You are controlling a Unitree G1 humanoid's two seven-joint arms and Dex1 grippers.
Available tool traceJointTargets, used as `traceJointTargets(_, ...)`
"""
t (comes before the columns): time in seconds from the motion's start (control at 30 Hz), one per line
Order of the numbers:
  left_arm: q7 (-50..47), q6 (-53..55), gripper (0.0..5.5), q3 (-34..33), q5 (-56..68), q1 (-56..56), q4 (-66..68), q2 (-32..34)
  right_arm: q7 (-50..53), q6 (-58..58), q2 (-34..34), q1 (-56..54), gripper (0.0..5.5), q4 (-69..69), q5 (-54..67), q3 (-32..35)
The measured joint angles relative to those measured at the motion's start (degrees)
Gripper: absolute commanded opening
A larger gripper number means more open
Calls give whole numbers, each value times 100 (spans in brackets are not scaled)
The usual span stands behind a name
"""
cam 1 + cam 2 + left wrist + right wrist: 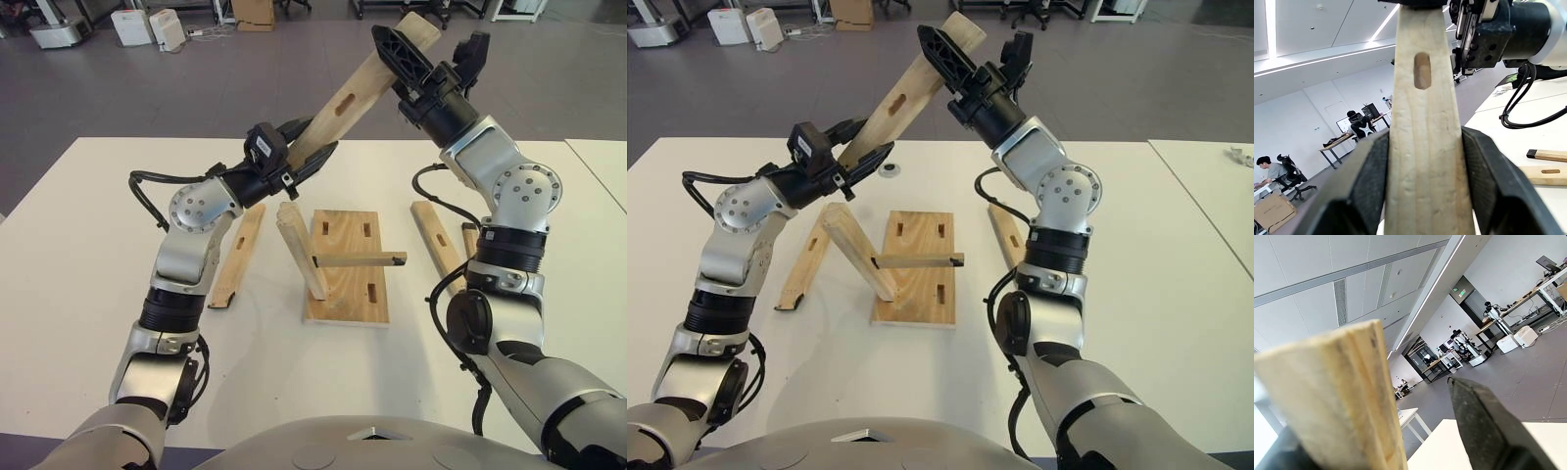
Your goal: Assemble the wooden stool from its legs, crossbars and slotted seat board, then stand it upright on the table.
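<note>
1. A white surface point(78, 225) was set in a large grey-floored workshop. The slotted seat board point(348, 294) lay flat at the frame's centre.
2. A fitted leg point(299, 250) with its crossbar point(358, 259) was propped tilted on the board. Loose legs lay at lower left point(238, 253) and right point(436, 243).
3. A raised leg point(348, 103) was held slanting across the upper centre.
4. It was judged that this leg could pivot or slip if only its lower end were gripped, and could knock over the propped pair.
5. The left gripper point(312, 145) jaws were clamped on the raised leg's lower end.
6. The right gripper point(402, 44) jaws were apart around its upper end, with one finger seen clear of the wood.
</note>
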State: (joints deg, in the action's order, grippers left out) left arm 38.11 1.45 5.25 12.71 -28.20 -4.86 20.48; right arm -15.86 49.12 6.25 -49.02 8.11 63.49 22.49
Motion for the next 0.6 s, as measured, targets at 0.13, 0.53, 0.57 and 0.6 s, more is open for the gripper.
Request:
traceJointTargets(0.13, 8, -50, 210, 17, -32, 0, 0, 1, 87, 9, -1, 31, 202, -66, 147, 6)
traceJointTargets(0.53, -67, -17, 341, 80, -403, 91, 0, 146, 165, -326, 533, 1517, 101, -889, -182, 377)
traceJointTargets(0.57, -112, 33, 358, -14, -419, 231, -49, 215, 338, -336, 650, 1991, 101, -1116, -213, 612)
traceJointTargets(0.6, -137, 56, 368, -127, -422, 492, -193, 276, 542, -305, 662, 2513, 101, -1552, -43, 821)
